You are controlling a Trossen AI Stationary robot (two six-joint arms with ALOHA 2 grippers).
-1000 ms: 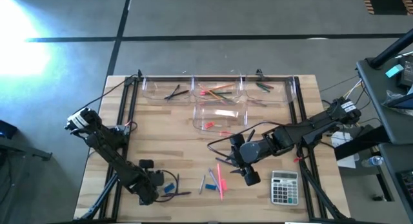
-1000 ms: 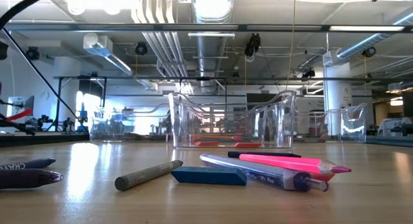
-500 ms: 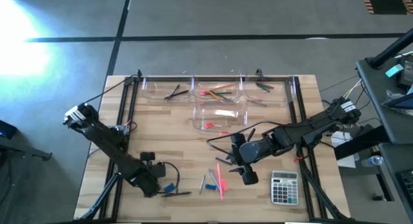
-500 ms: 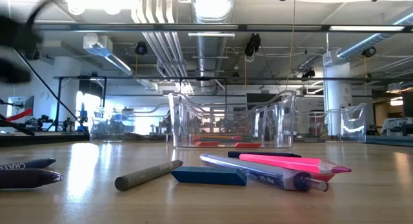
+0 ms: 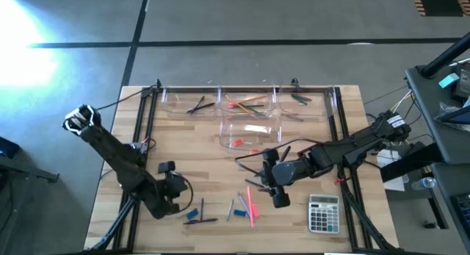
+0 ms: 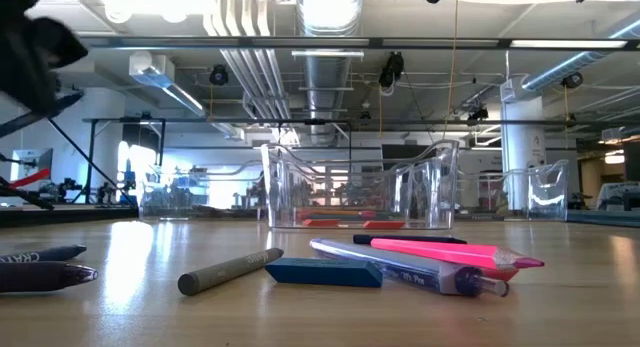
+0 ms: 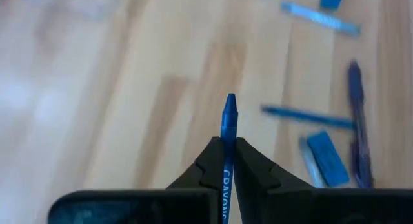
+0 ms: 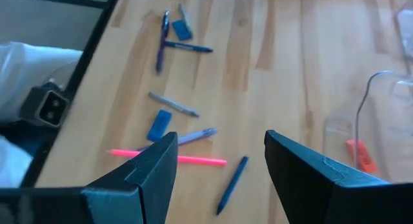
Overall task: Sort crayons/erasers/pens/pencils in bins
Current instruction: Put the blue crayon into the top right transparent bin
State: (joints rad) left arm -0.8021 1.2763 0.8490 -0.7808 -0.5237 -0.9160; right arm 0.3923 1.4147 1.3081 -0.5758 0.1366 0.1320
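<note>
Two dark robot arms work over a pale wooden table [image 5: 183, 148] seen from straight above. The left gripper [image 7: 228, 146], at about eight o'clock on the table, is closed on a blue crayon [image 7: 228, 130]. In the left wrist view the crayon runs lengthwise between the two dark fingers [image 7: 210, 166], its sharpened tip sticking out past the fingertips toward the table. White letters run along its wrapper, but only a cut-off fragment shows and it cannot be read for certain.

Just beside that gripper, toward six o'clock, lie a small blue eraser [image 5: 192, 213] and a dark pen [image 5: 200, 220] whose long axis runs roughly from nine to three o'clock.

The right gripper [image 5: 277, 189] hangs near the table's centre, slightly toward four o'clock, with its fingers spread wide apart and holding nothing. In the right wrist view a dark blue stick [image 8: 231, 184] lies on the wood between the spread fingers, well beyond them.

At about six o'clock lies a loose cluster: a bright pink pencil [image 5: 250, 203] with its long axis running from twelve to six o'clock, and a grey crayon [image 5: 230, 208] beside it.

Four clear bins [image 5: 250, 130] sit toward twelve o'clock, three in a row along the far edge and one just in front of the middle one. A grey calculator [image 5: 323, 212] rests at about four o'clock.

From table height, a dark crayon [image 6: 40, 254] at the far left edge shows the letters "CRA".
</note>
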